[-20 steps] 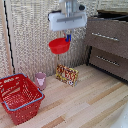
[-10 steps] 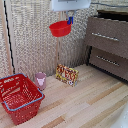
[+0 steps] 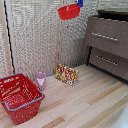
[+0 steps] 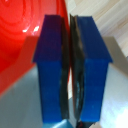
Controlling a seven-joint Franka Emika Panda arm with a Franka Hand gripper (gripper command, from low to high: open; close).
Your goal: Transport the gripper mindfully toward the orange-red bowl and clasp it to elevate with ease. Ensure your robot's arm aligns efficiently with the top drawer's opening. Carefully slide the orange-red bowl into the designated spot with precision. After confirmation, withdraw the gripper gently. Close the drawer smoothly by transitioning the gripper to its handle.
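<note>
The orange-red bowl (image 3: 68, 11) hangs high in the air near the exterior view's top edge, left of the dresser. Only the blue tips of my gripper (image 3: 80, 3) show there, pinching the bowl's rim; the white head and the arm are out of frame. In the wrist view the two blue fingertips (image 4: 50, 65) press together on the bowl's thin rim, with the bowl (image 4: 20, 35) filling one side. The top drawer (image 3: 106, 37) has a grey-brown front with a slim silver handle (image 3: 104, 36), below and to the exterior view's right of the bowl.
A darker lower drawer (image 3: 108, 61) sits under the top one. On the wooden floor stand a red mesh basket (image 3: 19, 97) with a blue rim, a small pink cup (image 3: 41, 80) and a patterned box (image 3: 67, 74). A woven wall panel backs the scene.
The bowl has risen steadily with the gripper, from about dresser height to the top of the exterior view. The gripper head has left the frame.
</note>
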